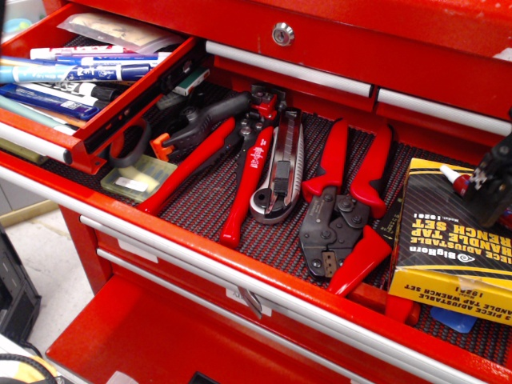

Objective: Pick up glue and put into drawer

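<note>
Observation.image shows the gripper [492, 188] at the right edge, dark and blurred; whether its jaws are apart or together cannot be told. Just left of it, the glue [453, 178] lies on the yellow box [444, 240], mostly hidden. A skewed grasp might roll it. Far left waits the crowded drawer [120, 108]; markers [76, 72] could block placement.
</note>
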`<state>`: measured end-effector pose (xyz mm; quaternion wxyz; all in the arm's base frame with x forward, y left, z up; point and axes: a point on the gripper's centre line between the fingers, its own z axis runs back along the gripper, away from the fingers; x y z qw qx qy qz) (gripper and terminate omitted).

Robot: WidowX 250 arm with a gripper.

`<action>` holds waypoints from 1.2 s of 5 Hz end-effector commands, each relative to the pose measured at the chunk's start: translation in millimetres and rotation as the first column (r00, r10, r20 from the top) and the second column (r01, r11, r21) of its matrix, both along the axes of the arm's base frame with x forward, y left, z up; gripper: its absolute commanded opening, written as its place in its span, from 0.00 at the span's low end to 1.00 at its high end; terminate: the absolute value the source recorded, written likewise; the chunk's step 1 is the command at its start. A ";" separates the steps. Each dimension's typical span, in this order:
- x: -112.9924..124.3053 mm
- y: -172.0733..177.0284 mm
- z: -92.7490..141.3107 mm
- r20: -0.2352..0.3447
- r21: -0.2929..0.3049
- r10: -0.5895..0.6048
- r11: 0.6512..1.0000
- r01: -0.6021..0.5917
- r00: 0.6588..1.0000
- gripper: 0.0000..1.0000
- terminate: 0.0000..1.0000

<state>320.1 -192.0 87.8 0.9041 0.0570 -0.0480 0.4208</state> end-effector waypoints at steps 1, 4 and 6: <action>7.0 11.8 0.3 0.005 -0.007 -0.006 1.000 0.006 1.000 0.00 0.00; -7.5 23.3 18.5 -0.023 0.056 -0.009 0.998 0.010 1.000 0.00 0.00; -34.1 120.1 39.8 0.088 0.201 -0.169 0.968 0.149 0.982 0.00 0.00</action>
